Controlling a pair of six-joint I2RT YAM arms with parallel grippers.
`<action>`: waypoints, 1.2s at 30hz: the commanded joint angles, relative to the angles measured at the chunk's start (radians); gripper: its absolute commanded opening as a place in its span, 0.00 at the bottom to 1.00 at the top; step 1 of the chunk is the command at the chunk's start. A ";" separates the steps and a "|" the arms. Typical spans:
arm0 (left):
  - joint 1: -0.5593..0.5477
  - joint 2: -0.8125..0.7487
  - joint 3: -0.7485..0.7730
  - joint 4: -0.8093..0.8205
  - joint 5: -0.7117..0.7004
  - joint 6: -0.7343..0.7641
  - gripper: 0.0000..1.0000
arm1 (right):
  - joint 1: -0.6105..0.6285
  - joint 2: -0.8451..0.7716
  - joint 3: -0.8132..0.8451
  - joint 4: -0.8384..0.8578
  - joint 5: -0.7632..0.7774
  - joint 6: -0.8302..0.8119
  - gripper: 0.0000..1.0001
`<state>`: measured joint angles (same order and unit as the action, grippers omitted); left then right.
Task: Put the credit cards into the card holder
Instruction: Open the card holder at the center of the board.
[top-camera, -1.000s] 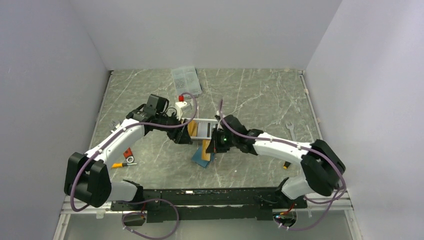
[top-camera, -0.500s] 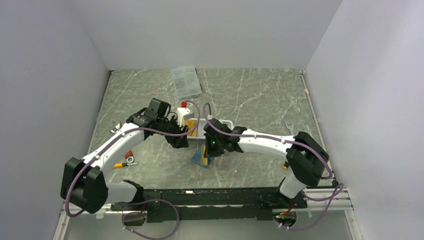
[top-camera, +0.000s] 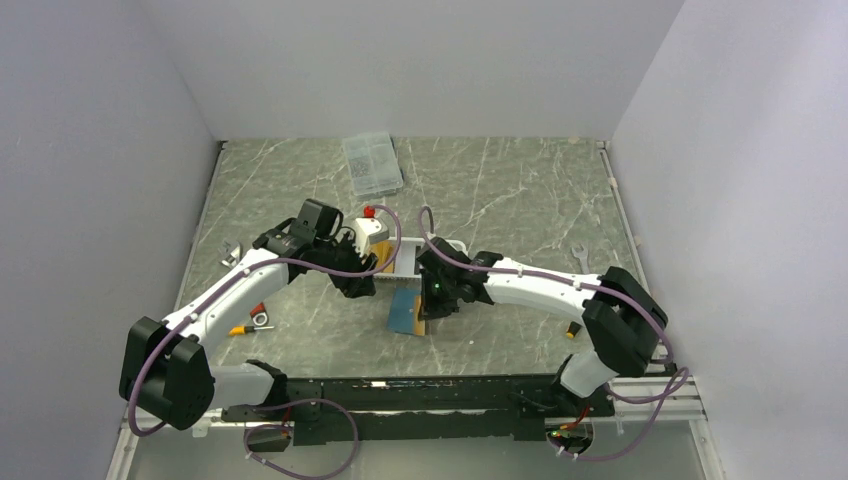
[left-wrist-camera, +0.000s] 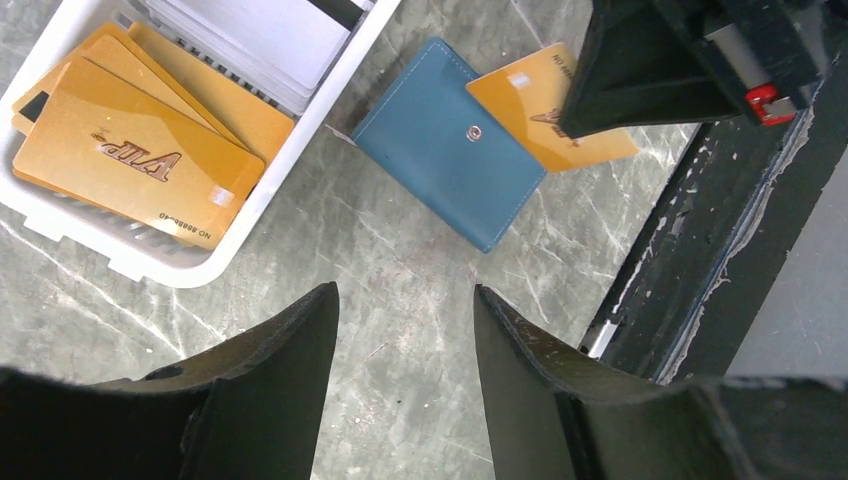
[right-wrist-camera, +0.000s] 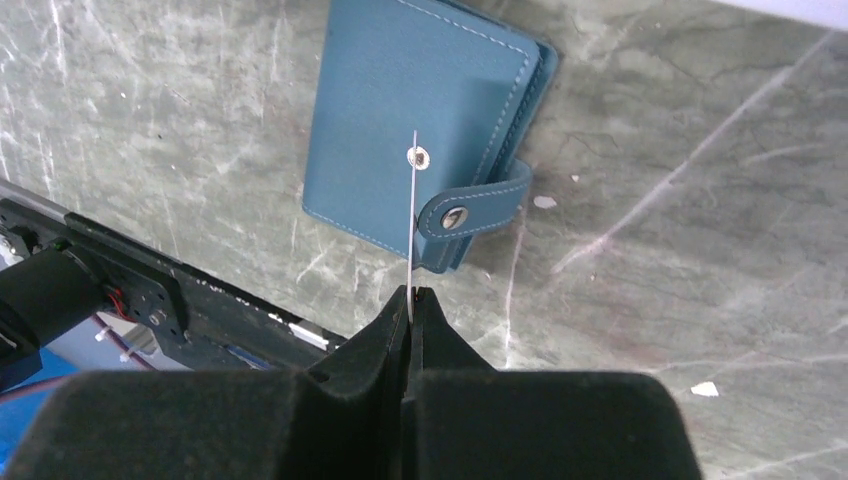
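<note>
Right pincer: the black two-finger right gripper (right-wrist-camera: 408, 300) is clenched on one thin yellow-gold credit card (left-wrist-camera: 525, 100), holding it over the strap side of the card holder. Whether the card touches the holder cannot be told.
Left pincer: the left gripper (left-wrist-camera: 405, 300) hangs released with nothing between its fingers, over the grey marbled table (left-wrist-camera: 330, 230) between basket and holder.
Card holder: the small teal-blue folding card holder (right-wrist-camera: 400, 110) lies flat on the table with its cover down and its snap strap loose. No slot shows.
Other cards: more yellow-gold and pale grey credit cards (left-wrist-camera: 130, 165) lie in the white slatted plastic basket (left-wrist-camera: 150, 268), just beside the holder.
Done: apparently one card is out of the basket and gripped; none is seen inside the holder.
Left: open the cover, slide this card into a slot, then fetch the rest.
</note>
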<state>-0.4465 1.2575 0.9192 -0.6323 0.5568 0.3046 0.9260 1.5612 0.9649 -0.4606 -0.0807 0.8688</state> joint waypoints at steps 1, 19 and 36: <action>-0.004 -0.032 -0.008 0.030 -0.016 0.030 0.57 | -0.008 -0.061 -0.024 -0.055 -0.002 0.027 0.00; -0.018 -0.018 0.004 0.038 -0.015 0.019 0.56 | -0.101 -0.106 -0.113 -0.016 -0.033 0.004 0.00; -0.439 0.218 0.046 0.155 -0.427 -0.110 0.99 | -0.134 -0.113 -0.321 0.165 -0.077 0.044 0.00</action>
<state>-0.8261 1.4189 0.9138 -0.5282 0.2901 0.2203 0.8082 1.4605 0.7132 -0.3264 -0.1741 0.9062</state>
